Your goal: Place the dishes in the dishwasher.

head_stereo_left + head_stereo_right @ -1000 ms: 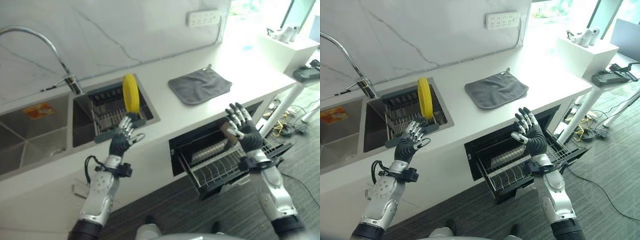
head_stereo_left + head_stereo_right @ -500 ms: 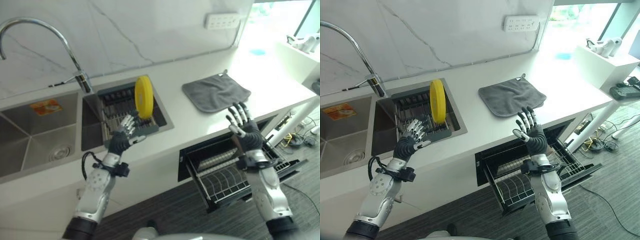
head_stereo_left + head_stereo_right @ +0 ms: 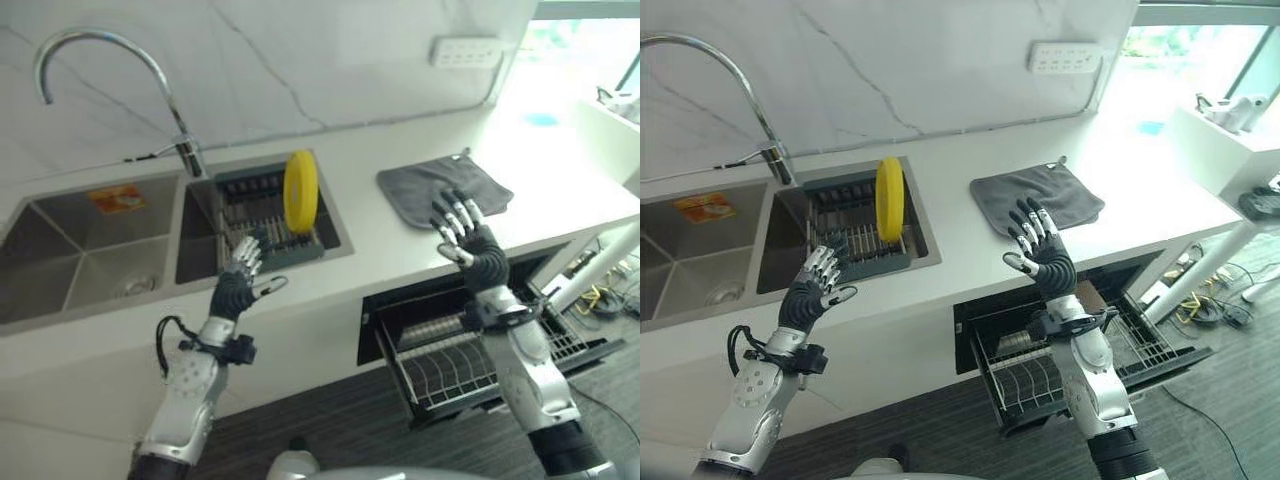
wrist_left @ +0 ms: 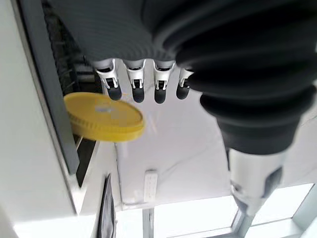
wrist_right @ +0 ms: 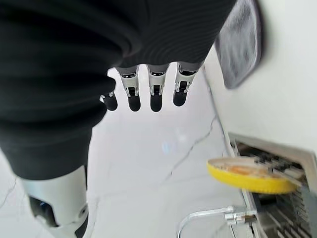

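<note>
Seemingly stiff, light and slick, the yellow plate stands on edge in the sink rack; its upper rim suits a pinch. Head views: left hand near the rack, right hand beyond it, near the grey towel, now closer. Wrist views: both hands' fingers straight, empty.

Kitchen setting: a white countertop with a double stainless sink, an arched faucet and a marble-patterned backsplash carrying a wall power strip; an under-counter dishwasher stands open, its wire rack pulled out.
</note>
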Tool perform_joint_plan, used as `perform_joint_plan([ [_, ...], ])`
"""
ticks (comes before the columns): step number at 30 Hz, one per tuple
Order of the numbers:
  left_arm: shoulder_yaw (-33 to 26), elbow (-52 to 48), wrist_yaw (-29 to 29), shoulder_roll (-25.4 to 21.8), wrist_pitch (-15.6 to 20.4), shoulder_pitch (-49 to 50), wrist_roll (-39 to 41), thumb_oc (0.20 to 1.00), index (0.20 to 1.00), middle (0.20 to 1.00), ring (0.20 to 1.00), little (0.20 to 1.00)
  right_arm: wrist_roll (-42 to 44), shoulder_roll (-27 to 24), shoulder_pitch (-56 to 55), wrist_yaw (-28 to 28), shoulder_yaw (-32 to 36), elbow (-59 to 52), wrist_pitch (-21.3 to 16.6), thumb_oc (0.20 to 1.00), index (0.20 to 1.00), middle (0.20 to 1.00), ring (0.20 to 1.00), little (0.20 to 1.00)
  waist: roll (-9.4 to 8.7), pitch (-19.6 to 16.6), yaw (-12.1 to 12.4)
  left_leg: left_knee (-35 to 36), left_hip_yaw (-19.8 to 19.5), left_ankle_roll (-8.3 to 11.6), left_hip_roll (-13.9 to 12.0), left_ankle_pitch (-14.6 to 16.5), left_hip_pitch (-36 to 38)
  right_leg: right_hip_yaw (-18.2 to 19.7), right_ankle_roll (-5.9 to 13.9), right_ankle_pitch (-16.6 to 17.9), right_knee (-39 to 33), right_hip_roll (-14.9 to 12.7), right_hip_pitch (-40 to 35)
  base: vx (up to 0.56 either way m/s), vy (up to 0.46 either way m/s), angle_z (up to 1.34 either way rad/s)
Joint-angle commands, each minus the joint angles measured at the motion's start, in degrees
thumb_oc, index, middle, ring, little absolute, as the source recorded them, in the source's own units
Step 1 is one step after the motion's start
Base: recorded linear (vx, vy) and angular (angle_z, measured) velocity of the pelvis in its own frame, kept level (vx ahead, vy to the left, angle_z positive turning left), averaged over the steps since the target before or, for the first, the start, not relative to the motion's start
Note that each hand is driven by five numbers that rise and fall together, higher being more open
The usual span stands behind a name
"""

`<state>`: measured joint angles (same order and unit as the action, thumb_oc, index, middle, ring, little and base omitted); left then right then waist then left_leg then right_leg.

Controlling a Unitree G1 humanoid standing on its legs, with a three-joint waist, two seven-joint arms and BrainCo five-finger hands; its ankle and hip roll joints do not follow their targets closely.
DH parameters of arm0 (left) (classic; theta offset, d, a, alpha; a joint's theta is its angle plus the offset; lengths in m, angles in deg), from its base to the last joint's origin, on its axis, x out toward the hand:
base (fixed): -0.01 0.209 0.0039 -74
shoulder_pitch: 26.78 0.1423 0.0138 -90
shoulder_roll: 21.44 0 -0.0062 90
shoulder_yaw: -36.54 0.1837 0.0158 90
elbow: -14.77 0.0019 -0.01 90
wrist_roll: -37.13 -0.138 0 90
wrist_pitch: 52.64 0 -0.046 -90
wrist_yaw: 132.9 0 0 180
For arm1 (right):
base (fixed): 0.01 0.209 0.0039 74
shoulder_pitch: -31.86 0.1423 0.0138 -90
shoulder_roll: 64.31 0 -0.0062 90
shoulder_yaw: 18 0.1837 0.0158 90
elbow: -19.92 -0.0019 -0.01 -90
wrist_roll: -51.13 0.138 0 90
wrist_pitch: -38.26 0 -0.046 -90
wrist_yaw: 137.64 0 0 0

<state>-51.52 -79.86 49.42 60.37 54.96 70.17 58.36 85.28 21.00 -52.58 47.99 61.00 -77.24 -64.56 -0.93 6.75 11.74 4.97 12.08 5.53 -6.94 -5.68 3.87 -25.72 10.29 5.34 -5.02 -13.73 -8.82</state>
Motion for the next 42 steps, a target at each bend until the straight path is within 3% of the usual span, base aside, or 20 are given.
perform_joint_plan([
  [1, -1.2, -4.5, -0.4, -2.3, 4.5, -2.1, -1.2, 1.0, 1.0, 1.0, 1.0, 1.0, -2.0, -1.1, 7.5, -2.7, 0.4, -2.2, -1.5, 1.0, 1.0, 1.0, 1.0, 1.0, 0.46, -1.7, 3.3, 0.0, -0.9, -2.5, 2.5, 2.4, -0.3, 0.0, -1.8, -4.1, 2.7, 1.6, -2.3, 0.07, 0.007, 0.33],
  [11, -2.0, -6.4, 3.9, -5.4, 3.5, -2.5, 1.0, 1.0, 1.0, 1.0, 1.0, 1.0, -0.4, -2.3, 22.3, -8.6, 0.9, 7.3, -0.2, 1.0, 1.0, 1.0, 1.0, 1.0, 0.63, -2.1, 8.1, 0.0, -5.0, -2.56, 3.2, 2.4, -0.3, -2.5, -1.86, -4.0, 2.7, 1.2, -3.4, 0.1, 0.035, 0.27],
  [18, 0.5, -5.2, 6.4, -8.2, 3.2, -3.5, 3.3, 1.0, 1.0, 1.0, 1.0, 1.0, 1.4, -6.1, 32.0, -12.3, 2.1, 18.5, -3.0, 1.0, 1.0, 1.0, 1.0, 1.0, 0.81, -2.1, 10.2, -0.1, -6.6, -3.24, 4.3, 2.9, 0.3, -3.4, -1.49, -4.2, 3.6, 0.3, -4.0, 0.11, 0.043, 0.17],
  [34, 3.5, -2.8, 9.1, -12.5, 3.9, -3.8, 5.9, 1.0, 1.0, 1.0, 1.0, 1.0, 5.5, -14.2, 37.2, -12.7, 5.3, 31.5, -4.8, 1.0, 1.0, 1.0, 1.0, 1.0, 1.12, -1.5, 11.3, -0.5, -8.2, -4.71, 6.1, 4.6, 1.6, -3.9, -0.4, -5.0, 6.3, -1.5, -4.0, 0.07, 0.008, 0.07],
  [42, 4.2, -2.8, 9.9, -14.4, 4.4, -3.8, 7.3, 1.0, 1.0, 1.0, 1.0, 1.0, 10.8, -15.1, 37.4, -9.6, 6.1, 37.3, -4.6, 1.0, 1.0, 1.0, 1.0, 1.0, 1.49, -0.7, 11.8, -0.6, -8.8, -5.03, 6.6, 4.8, 1.5, -4.2, 0.17, -5.2, 7.3, -2.1, -3.6, 0.04, 0.009, 0.06],
])
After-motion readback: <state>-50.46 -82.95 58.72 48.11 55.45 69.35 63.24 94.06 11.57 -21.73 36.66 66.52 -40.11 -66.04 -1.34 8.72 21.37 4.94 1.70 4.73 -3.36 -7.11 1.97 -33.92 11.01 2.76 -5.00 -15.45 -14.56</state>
